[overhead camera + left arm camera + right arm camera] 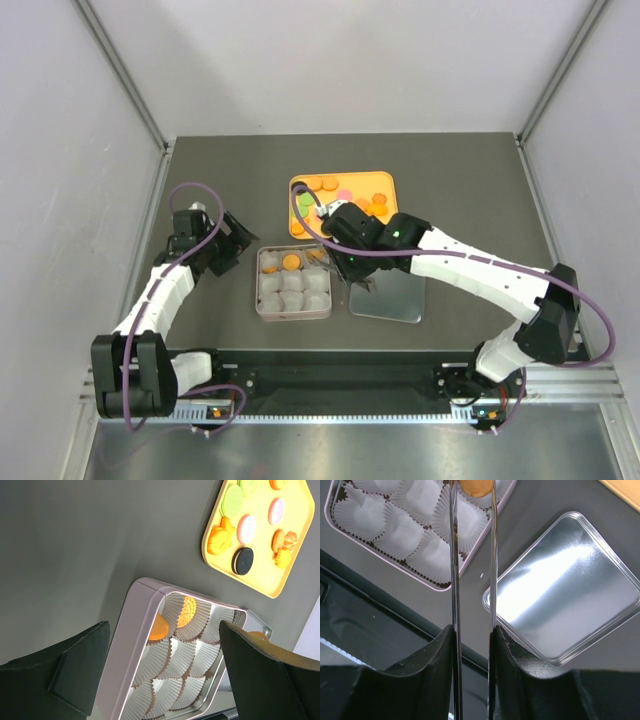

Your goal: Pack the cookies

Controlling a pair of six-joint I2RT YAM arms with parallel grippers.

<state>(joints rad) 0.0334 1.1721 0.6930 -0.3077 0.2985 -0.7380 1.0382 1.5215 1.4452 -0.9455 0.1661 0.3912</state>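
The place is a robot lab cell. Plain white panels (350, 60) close off the back and both sides of the frame, held by bare metal posts (120, 70) that run to the upper corners. A dark grey worktop (460, 190) fills the middle. Along the bottom edge a left arm (165, 290) and a right arm (480, 275), both white and black, stand on a slotted metal rail (350, 405), with purple cables (610, 335) looping off them. The goods at centre look like test props: coloured cookies (327, 183) on an orange tray (392, 190), a tin (258, 285) of paper cups (292, 298), and a lid (390, 295).
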